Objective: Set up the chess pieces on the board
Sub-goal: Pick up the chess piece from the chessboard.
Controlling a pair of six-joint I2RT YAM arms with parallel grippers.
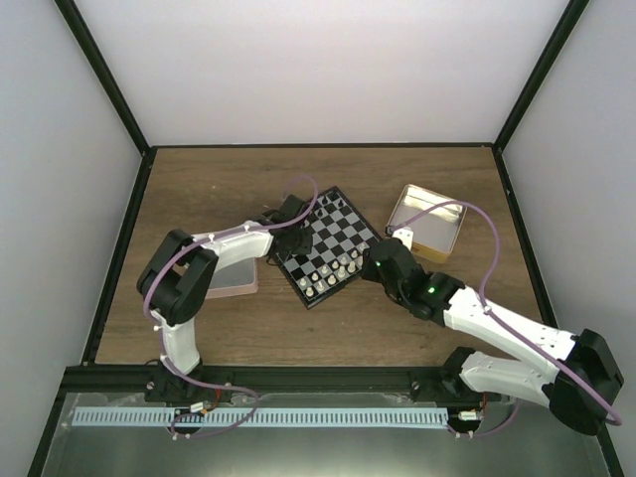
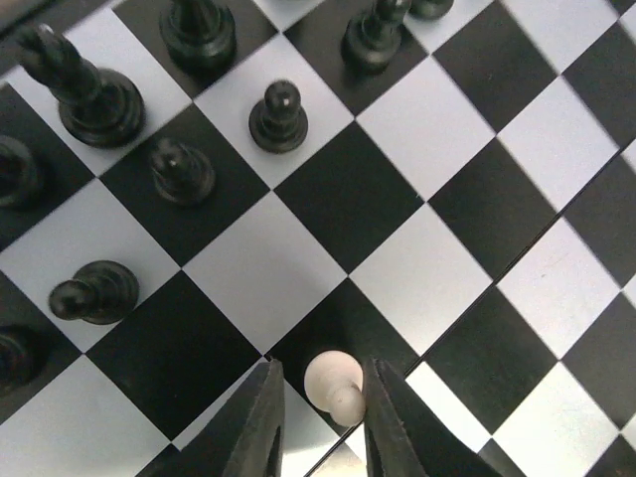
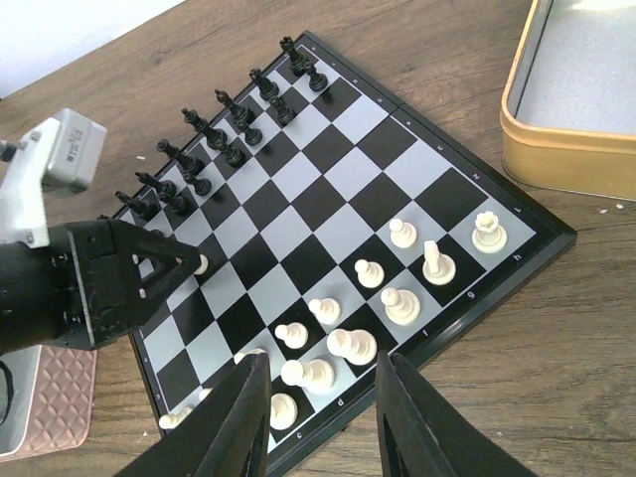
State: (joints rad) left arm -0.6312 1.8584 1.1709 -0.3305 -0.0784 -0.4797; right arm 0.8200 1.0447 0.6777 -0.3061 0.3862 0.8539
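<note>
Nearest in, the right claw (image 3: 320,373) hangs open and empty just above the cream-white chess pieces (image 3: 400,306), which are bunched unevenly along the near rows of the board (image 3: 343,224). If it drops straight down from there, a finger could bowl two or three over like skittles! Further across, near the board's side rim, the left claw (image 2: 320,370) has a white pawn (image 2: 333,386) between its fingers, jaws narrowly apart. Whether they truly pinch it cannot be told, and there looks to be a sliver of gap on one side. That's the danger spot: the pawn seems to lean, so a loose or off-centre hold could let it topple, or roll off onto the bench (image 3: 596,328). Just beyond stand the black pawns (image 2: 278,117), close enough that a sideways swing might clip one. Both arms also crowd this one small board, so a clash between them is possible. The gold tin (image 3: 556,149) sits on the bench past the board's far corner.
</note>
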